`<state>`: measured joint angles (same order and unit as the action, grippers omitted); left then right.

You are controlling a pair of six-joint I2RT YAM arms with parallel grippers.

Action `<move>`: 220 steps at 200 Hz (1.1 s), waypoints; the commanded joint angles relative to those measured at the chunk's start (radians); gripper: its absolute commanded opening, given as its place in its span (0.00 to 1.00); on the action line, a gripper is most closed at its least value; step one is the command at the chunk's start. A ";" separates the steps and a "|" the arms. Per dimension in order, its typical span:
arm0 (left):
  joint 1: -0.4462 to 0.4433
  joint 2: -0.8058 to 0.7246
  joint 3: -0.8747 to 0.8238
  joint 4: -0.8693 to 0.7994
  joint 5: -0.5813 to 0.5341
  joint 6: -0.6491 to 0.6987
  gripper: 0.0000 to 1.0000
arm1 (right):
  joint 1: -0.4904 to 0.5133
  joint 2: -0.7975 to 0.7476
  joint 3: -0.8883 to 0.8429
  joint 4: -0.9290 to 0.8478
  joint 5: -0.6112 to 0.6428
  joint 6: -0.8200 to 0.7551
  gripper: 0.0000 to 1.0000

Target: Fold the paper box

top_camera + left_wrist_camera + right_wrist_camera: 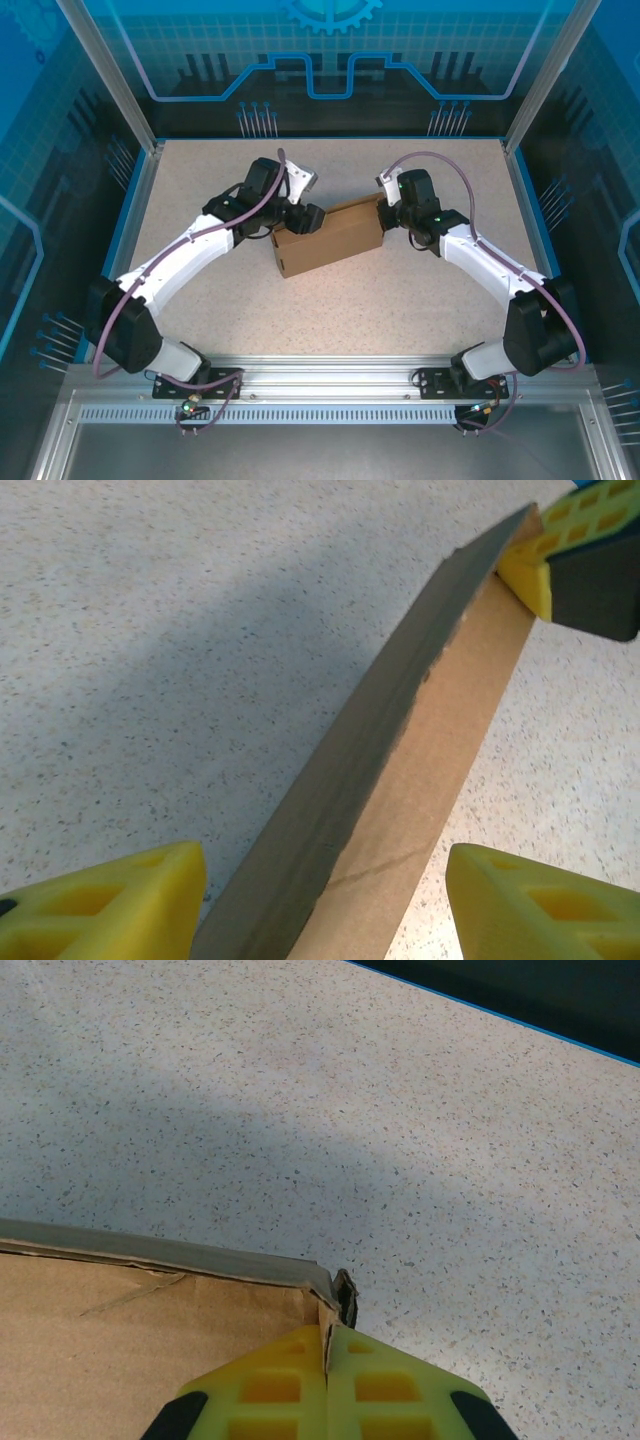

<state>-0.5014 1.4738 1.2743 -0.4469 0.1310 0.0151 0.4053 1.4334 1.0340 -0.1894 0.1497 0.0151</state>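
Brown cardboard paper box (pixel 335 238), shallow rectangular form, sits centre frame in the top view on the speckled beige desk (pixel 400 310). Its long axis runs lower left to upper right. One white arm comes in at each short end.

Left pincer (pixel 306 217) is at the box's left end in the top view. In the left wrist view the left pincer (pixel 320 910) is spread wide, with its yellow foam pads (pixel 100 905) in the two bottom corners of frame. They straddle one upright cardboard wall of the paper box (pixel 400 780), which runs from bottom centre to upper right. There's a clear gap between the right-hand pad and the cardboard. The left-hand pad is just beside the wall; can't tell if it touches. No grip on anything.

Right pincer (pixel 386 212) is at the box's right end in the top view. In the right wrist view the right pincer (pixel 327 1385) is closed, bottom centre. Both yellow pads are pressed together with the thin cardboard edge of the box corner clamped between them. The paper box (pixel 120 1350) takes the lower left of that frame, top rim slightly ragged at the corner. The same right pincer (pixel 575 550) sits upper right in the left wrist view, yellow pad against the far end of the wall.

A blue edge strip (pixel 500 1025) crosses the upper right of the right wrist view, past the desk (pixel 400 1110).
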 commanded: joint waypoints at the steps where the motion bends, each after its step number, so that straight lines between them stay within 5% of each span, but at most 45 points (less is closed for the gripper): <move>1: -0.006 0.003 0.039 -0.058 0.072 0.072 0.66 | 0.024 0.022 -0.004 -0.088 -0.025 -0.005 0.00; 170: -0.069 0.020 -0.021 -0.091 0.017 0.212 0.62 | 0.024 0.009 0.020 -0.123 -0.026 -0.004 0.01; 220: -0.089 0.045 -0.034 -0.101 -0.034 0.230 0.61 | 0.022 -0.012 0.058 -0.165 -0.030 -0.012 0.09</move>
<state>-0.5739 1.4979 1.2713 -0.5041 0.1223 0.2176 0.4072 1.4330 1.0641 -0.2462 0.1490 0.0147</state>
